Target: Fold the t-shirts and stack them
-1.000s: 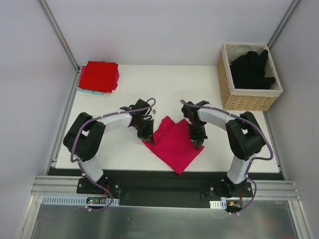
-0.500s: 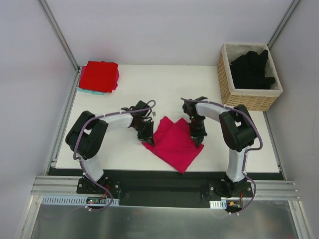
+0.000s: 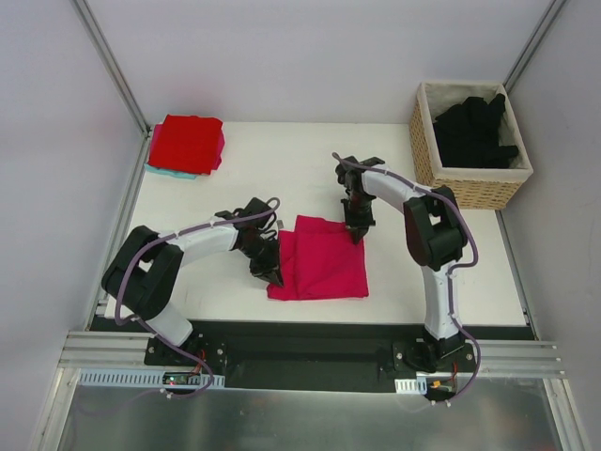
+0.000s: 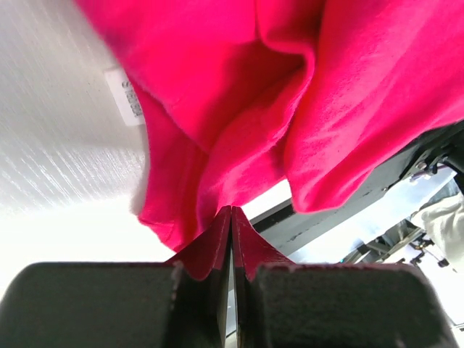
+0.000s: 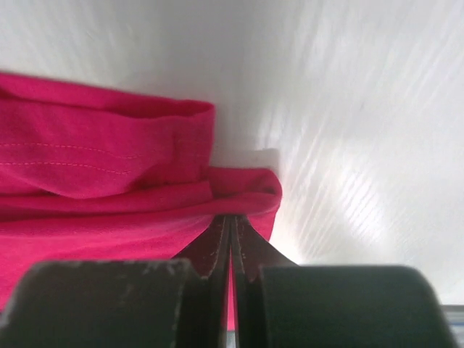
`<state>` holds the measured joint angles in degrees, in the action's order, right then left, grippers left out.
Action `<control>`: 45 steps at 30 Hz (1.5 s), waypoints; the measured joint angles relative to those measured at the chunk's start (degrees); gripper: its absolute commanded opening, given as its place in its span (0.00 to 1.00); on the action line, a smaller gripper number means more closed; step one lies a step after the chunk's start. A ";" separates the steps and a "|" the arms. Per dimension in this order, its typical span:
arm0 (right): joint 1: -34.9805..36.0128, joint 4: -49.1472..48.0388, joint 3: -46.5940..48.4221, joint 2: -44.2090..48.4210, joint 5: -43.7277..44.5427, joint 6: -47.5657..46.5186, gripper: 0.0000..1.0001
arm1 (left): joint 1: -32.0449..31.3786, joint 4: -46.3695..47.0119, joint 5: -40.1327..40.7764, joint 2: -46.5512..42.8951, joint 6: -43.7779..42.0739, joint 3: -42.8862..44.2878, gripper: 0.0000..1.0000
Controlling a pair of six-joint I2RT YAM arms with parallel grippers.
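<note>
Magenta-pink cloth, folded into a rough rectangle, lies at the middle of the tabletop (image 3: 282,160) close to its near edge: this is the pink t-shirt (image 3: 317,270). The left pincer (image 3: 272,275) is pressed fully together on the shirt's left edge near its near-left corner. In the left wrist view the tips (image 4: 230,217) pinch a bunched fold, with a small white label (image 4: 125,105) beside it. The right pincer (image 3: 357,233) is likewise fully closed, nipping the shirt's far-right corner (image 5: 230,221). A folded red t-shirt (image 3: 188,143) sits at the far-left corner on a teal cloth (image 3: 169,172). Black t-shirts (image 3: 474,127) fill the wicker basket (image 3: 423,160) at the far-right corner.
</note>
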<state>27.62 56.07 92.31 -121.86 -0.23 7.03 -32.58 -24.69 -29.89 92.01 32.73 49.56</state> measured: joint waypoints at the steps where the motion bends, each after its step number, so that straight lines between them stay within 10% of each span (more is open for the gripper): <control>1: -0.07 -0.17 1.09 -0.52 0.00 -0.09 0.01 | -0.02 0.00 -0.02 -0.17 0.28 0.02 0.00; 14: -0.66 -1.09 2.69 0.13 -0.68 -0.42 0.01 | 0.00 -2.05 0.42 -0.50 0.87 4.90 0.00; 26: -0.66 -2.84 0.87 29.79 -0.76 -0.28 0.01 | 6.80 -12.85 3.80 -12.35 -5.46 29.55 0.00; 31: -0.50 -14.64 -16.83 42.60 -3.19 -1.09 0.09 | 7.65 -13.64 7.28 -17.18 -8.85 36.33 0.00; 39: -0.22 -27.39 -32.83 60.41 -6.75 -2.36 0.15 | 9.84 -13.79 12.48 -26.03 -11.87 31.21 0.43; 45: 2.40 -30.10 -34.14 56.30 -8.22 -3.21 0.14 | 10.23 -13.79 13.55 -26.03 -12.26 29.57 0.51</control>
<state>30.02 25.98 58.17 -65.56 -8.45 3.81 -22.35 -38.48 -16.34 65.98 20.47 79.13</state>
